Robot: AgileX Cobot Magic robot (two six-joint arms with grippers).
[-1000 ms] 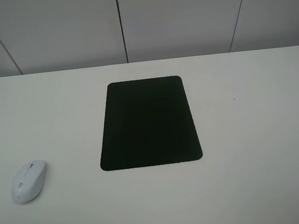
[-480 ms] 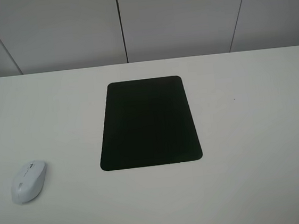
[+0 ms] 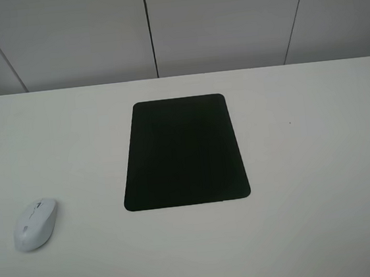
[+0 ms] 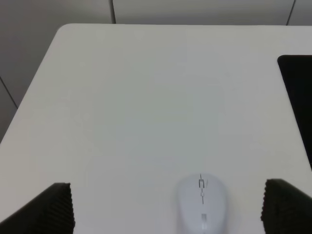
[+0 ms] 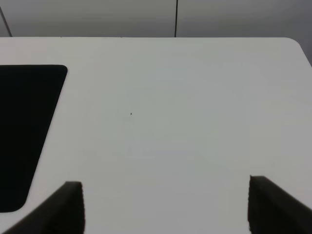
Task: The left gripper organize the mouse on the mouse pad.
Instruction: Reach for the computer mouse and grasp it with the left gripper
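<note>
The white mouse [image 3: 36, 223] lies on the table near its front left, well left of the black mouse pad [image 3: 183, 151] in the middle. The exterior high view shows neither gripper. In the left wrist view the mouse [image 4: 201, 204] lies between my left gripper's two dark fingertips [image 4: 53, 207], nearer the other one, with nothing touching it. My left gripper [image 4: 165, 209] is open. An edge of the mouse pad [image 4: 298, 102] shows in that view. My right gripper [image 5: 165, 207] is open over bare table, with the mouse pad [image 5: 24, 131] off to its side.
The white table [image 3: 320, 164] ends at a pale panelled wall [image 3: 226, 22] at the back. A tiny dark speck [image 3: 290, 123] marks the table right of the pad. The table's far left corner [image 4: 63, 29] shows in the left wrist view.
</note>
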